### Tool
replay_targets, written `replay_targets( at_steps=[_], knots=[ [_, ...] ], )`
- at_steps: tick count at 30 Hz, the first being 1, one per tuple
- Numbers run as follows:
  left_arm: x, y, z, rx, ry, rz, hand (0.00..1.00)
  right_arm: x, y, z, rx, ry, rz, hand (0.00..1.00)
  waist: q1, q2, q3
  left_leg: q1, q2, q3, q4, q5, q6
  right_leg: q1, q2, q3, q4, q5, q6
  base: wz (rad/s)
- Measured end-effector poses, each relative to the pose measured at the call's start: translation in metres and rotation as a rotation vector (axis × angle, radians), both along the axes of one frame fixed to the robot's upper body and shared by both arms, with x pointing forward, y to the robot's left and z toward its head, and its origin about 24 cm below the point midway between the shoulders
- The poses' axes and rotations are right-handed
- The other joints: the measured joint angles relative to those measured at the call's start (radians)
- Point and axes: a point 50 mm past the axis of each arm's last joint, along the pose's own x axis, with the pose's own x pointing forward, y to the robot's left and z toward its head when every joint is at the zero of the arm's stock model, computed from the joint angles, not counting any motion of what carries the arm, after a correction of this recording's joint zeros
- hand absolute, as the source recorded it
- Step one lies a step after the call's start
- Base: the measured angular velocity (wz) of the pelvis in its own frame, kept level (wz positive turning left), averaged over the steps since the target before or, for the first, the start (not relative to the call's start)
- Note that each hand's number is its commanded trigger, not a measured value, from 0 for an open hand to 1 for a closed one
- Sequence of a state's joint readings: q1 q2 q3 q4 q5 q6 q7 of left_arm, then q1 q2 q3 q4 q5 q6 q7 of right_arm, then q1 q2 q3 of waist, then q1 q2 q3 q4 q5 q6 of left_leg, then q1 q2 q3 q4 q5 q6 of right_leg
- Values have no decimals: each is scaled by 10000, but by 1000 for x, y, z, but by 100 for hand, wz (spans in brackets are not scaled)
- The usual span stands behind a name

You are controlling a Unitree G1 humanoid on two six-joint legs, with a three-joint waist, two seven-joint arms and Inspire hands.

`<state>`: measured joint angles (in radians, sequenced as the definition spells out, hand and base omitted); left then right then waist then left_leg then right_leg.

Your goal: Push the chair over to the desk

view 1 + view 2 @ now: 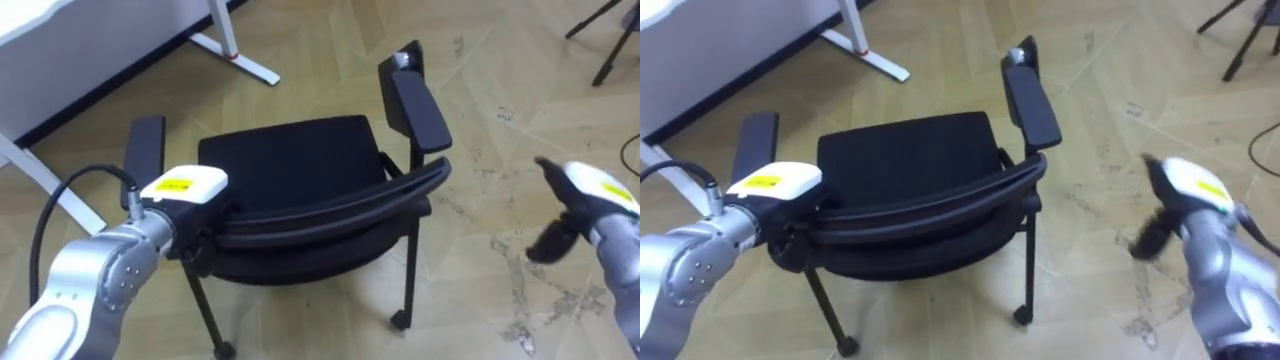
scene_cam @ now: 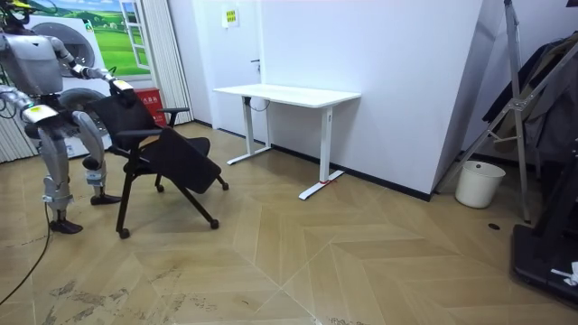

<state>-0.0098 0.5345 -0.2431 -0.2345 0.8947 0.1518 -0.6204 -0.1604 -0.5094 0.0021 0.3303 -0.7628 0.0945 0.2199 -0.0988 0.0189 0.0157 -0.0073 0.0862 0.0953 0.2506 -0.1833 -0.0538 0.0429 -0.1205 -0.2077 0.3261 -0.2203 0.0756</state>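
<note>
Black chair set on the floor near the white desk.
The left hand is laid on the backrest end nearer the desk; the right hand is held clear of the chair, farther from the desk. The left grip is closed on the backrest; the right is open and empty.

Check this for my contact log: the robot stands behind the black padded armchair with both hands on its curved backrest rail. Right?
No. The left hand is at the black padded armchair's backrest rail, but the right hand hangs apart from it over the wooden floor, as the left eye view shows.
</note>
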Motion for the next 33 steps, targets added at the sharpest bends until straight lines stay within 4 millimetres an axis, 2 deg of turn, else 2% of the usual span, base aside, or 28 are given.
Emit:
replay_targets(
  at_steps=[1, 2, 3, 4, 7, 9, 11, 14, 16, 19, 23, 33],
  knots=[
    [-1, -1, -1, 87, 18, -201, 100, 4, 7, 4, -28, -113, 404, 0, 40, 180, 142, 222, 291, -770, -157, 0, -5, -639, 150, 72, 1129, -216, -346, -29],
    [-2, 3, 3, 338, -90, -336, 100, 6, 16, 10, -156, -294, 959, 0, 189, 95, 118, 176, 448, -1174, -124, -14, -9, -1231, 701, 776, 357, -340, -782, -33],
    [-2, 8, 7, 463, -200, -320, 100, 8, 22, 14, -206, -456, 1275, 0, 273, -49, 134, 121, 403, -1119, -59, -60, -56, -1509, 790, 908, -214, 195, -823, 0],
    [-2, 10, 6, 308, -229, -164, 100, 9, 27, 23, -573, -655, 1653, 0, 190, 173, 172, 10, 487, -924, 194, -358, -185, -1472, 832, 531, -13, 545, -917, 20],
    [-1, 10, 6, 214, -291, -166, 100, 11, 48, 40, -1002, -1040, 2726, 0, 143, 48, 195, -6, 383, -426, -67, -296, -182, -1489, 817, 485, 152, 478, -900, 19],
    [0, 8, 9, 177, -439, -284, 100, 11, 61, 49, -1149, -1277, 3310, 0, 200, -123, 157, 168, 356, -408, -405, -227, -266, -1547, 919, 519, 146, 430, -841, 7],
    [0, 5, 9, 180, -417, -405, 100, 9, 78, 56, -1151, -1340, 4026, 0, 241, -361, 21, 226, 244, -376, -475, -224, -271, -1448, 857, 526, -50, 424, -824, 0],
    [1, 4, 3, 223, -181, -432, 100, 5, 95, 53, -1136, -1051, 4808, 0, 239, -503, -36, 527, 199, -226, -541, -240, -249, -1018, 826, 526, -306, 483, -746, -1],
    [1, 5, 1, 224, -138, -407, 100, 3, 102, 53, -1144, -982, 5133, 0, 236, -534, -50, 610, 175, -138, -533, -241, -246, -921, 798, 530, -366, 485, -730, -2],
    [1, 5, -1, 209, -215, -375, 100, 2, 108, 57, -1207, -859, 5425, 0, 255, -500, -29, 606, 152, -130, -529, -240, -245, -944, 784, 568, -354, 462, -695, -2],
    [2, 1, -2, 186, -293, -558, 100, 1, 109, 54, -1211, -293, 5506, 0, 388, -452, -3, 607, 143, -126, -525, -239, -244, -965, 794, 617, -353, 427, -688, 0],
    [3, -6, 0, 113, -536, -1067, 100, -1, 112, 49, -1230, 444, 5693, 0, 661, -451, -2, 526, 88, -157, -513, -238, -244, -985, 725, 554, -353, 382, -648, 1]
  ],
)
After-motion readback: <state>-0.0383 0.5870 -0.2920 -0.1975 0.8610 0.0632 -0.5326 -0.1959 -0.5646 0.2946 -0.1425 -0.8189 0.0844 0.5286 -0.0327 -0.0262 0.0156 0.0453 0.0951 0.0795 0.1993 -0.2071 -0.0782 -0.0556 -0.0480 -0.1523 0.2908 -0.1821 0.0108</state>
